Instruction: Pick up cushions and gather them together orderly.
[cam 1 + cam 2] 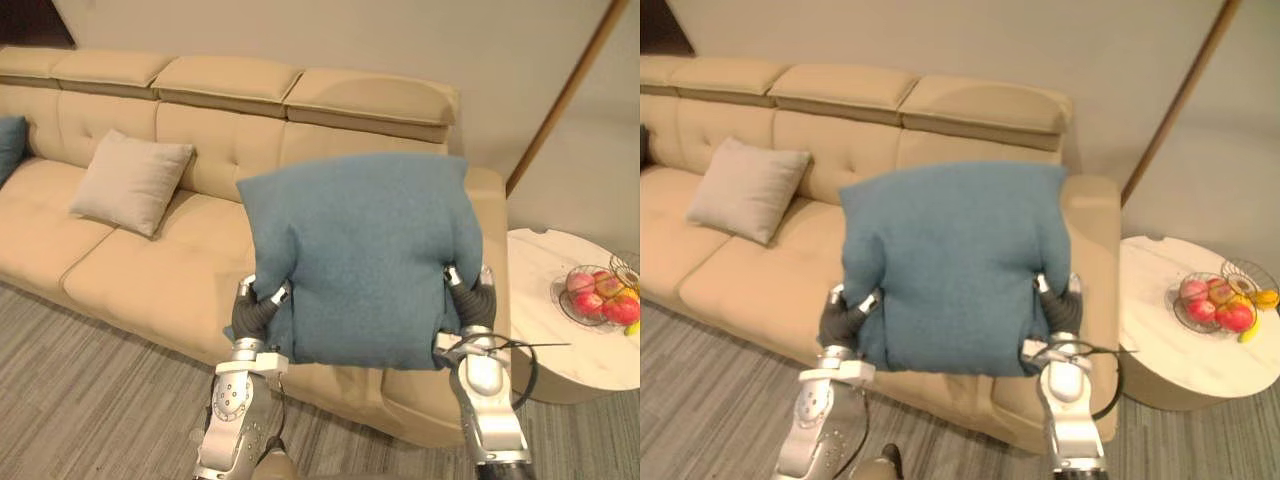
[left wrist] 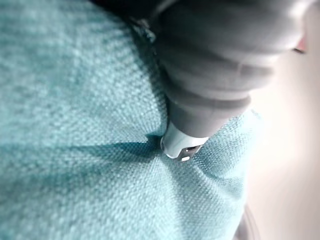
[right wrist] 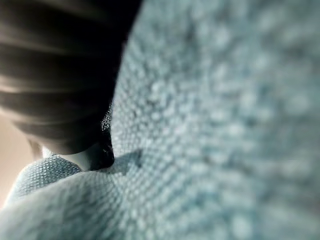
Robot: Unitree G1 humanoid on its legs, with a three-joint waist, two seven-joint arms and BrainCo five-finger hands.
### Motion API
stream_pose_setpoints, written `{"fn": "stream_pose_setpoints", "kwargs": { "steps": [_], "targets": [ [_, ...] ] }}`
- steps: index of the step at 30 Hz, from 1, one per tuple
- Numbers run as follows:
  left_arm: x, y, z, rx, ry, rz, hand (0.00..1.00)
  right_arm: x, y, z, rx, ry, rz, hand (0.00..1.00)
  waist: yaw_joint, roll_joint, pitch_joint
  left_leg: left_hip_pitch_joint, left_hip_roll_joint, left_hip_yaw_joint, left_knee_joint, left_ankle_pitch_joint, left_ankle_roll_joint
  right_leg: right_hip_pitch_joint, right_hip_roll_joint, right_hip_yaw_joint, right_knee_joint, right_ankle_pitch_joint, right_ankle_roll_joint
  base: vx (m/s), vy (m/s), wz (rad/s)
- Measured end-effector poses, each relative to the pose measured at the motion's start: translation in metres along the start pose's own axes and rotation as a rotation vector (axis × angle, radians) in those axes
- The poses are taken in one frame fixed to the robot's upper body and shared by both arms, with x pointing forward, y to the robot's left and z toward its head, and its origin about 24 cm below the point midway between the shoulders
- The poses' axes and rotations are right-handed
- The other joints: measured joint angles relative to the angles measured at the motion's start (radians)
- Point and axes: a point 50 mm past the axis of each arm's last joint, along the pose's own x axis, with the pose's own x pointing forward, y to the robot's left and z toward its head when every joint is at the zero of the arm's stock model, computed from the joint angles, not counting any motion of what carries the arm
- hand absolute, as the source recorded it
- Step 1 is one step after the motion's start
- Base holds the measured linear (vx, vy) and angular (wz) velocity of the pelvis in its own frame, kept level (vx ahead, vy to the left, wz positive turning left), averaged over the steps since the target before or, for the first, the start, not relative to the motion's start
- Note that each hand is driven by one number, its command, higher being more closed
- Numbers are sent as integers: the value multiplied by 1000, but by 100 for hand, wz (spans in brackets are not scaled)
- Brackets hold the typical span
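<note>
I hold a large blue cushion [image 1: 360,255] upright in the air between both hands, over the right end of a beige sofa [image 1: 150,270]. My left hand [image 1: 258,308] grips its lower left edge, and my right hand [image 1: 470,300] grips its lower right edge. The cloth dents in at each grip. In the left wrist view a fingertip [image 2: 182,145] presses into the blue weave [image 2: 75,150]; the right wrist view has the same weave [image 3: 225,125] up close. A tan cushion [image 1: 130,180] leans on the sofa back to the left. Another blue cushion [image 1: 8,145] peeks in at the sofa's far left.
A round white side table [image 1: 545,300] stands right of the sofa, with a wire bowl of fruit [image 1: 600,295] on it. A slanted wooden pole [image 1: 565,95] leans on the wall behind it. Grey striped carpet [image 1: 90,390] lies before the sofa.
</note>
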Motion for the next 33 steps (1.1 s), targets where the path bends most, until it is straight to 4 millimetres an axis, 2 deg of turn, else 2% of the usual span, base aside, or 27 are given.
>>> {"fn": "stream_pose_setpoints", "kwargs": {
  "steps": [1,2,3,4,5,6,7,8,9,10,12,14,16,18,19,20,22,24,25,29,33],
  "targets": [
    [-3,7,-7,23,39,16,100,-2,5,-7,-12,37,20,100,8,0,0,-10,-8,6,48,-49,19,-9,-15,46,18,25,-15,33,441,-7],
    [-6,13,-11,37,64,39,100,-4,11,-11,-1,60,36,100,8,0,0,-5,-22,5,54,-69,30,-32,-7,108,61,7,-26,32,402,-7],
    [-8,15,-11,40,70,49,100,-5,13,-12,1,63,42,100,8,0,1,-2,-27,5,52,-81,29,-41,4,141,78,-9,-21,48,351,6],
    [-12,18,-14,43,83,65,100,-6,17,-13,6,70,59,100,4,-2,-1,3,-43,3,32,-86,36,-70,61,246,117,-74,27,51,247,9],
    [-14,21,-16,50,98,70,100,-7,18,-17,3,86,70,100,5,-8,-1,21,-64,12,-15,-73,38,-95,128,330,131,-127,48,40,186,8],
    [-14,22,-17,53,103,71,100,-7,19,-19,2,94,75,100,6,-13,-4,32,-72,18,-41,-61,39,-103,150,354,131,-140,49,69,76,-5],
    [-15,25,-19,68,116,73,100,-4,22,-23,-5,110,91,100,5,-27,-9,77,-96,31,-128,-22,42,-121,226,393,118,-172,31,81,35,-12],
    [-15,27,-21,75,128,75,100,-2,23,-26,-13,121,99,100,-1,-24,-7,110,-115,33,-193,11,45,-133,284,394,82,-180,-4,99,38,-9],
    [-15,26,-21,76,130,73,100,-2,22,-27,-15,122,100,100,-7,-24,-6,116,-121,32,-211,19,49,-138,301,396,63,-178,-20,100,9,14],
    [-15,25,-22,76,136,68,100,-1,19,-29,-26,128,102,100,-25,-27,-6,123,-142,21,-229,45,58,-140,320,399,8,-157,-116,105,-8,24],
    [-16,24,-25,79,151,59,100,1,17,-34,-43,147,107,100,-40,-24,-3,119,-143,-5,-221,48,58,-121,328,401,-16,-147,-141,166,-41,13],
    [-16,23,-27,80,167,52,100,2,15,-37,-56,157,108,100,-51,-25,-2,115,-138,-24,-204,48,58,-99,331,391,-28,-144,-144,160,-69,8],
    [-15,19,-28,72,167,34,100,4,9,-35,-75,145,104,100,-55,-29,11,53,-109,-32,-47,18,38,-80,330,393,-34,-142,-145,108,-57,2],
    [-15,16,-28,60,165,29,100,2,7,-22,-63,94,86,100,-44,-14,40,7,-58,-27,167,-9,59,-20,352,402,-50,-143,-146,71,-30,-26],
    [-15,16,-27,56,161,30,100,1,6,-16,-56,68,84,100,-39,-13,39,-15,-40,-33,231,-9,59,-3,360,415,-58,-145,-150,66,50,-55],
    [-15,13,-22,47,136,20,100,4,6,-2,-43,6,82,100,-31,-11,37,-40,-29,-64,279,-40,59,-1,367,443,-68,-152,-161,51,81,-53],
    [-12,9,-14,35,97,10,100,5,6,8,-31,-38,79,100,-29,-2,32,-34,-24,-128,202,-70,52,-14,377,471,-64,-152,-161,51,118,-43],
    [-11,10,-10,30,80,10,100,5,7,10,-27,-49,79,100,-29,0,30,-7,-32,-183,74,-62,40,-23,378,498,-62,-151,-157,74,166,-55],
    [-11,12,-10,37,82,11,100,5,9,8,-19,-39,78,100,-14,-2,24,48,-52,-218,-47,-39,-25,-39,376,557,-68,-142,-125,109,208,-76],
    [-13,13,-11,38,89,14,100,5,10,5,-28,-28,75,100,-16,-9,19,72,-87,-140,-66,-34,-21,-28,326,622,-148,-100,-76,75,206,-51],
    [-16,13,-13,50,100,5,100,2,9,-1,-29,1,67,100,-29,-12,2,129,-104,-111,-142,-26,-8,-24,313,655,-159,-98,-74,17,66,-34]
  ]
}}
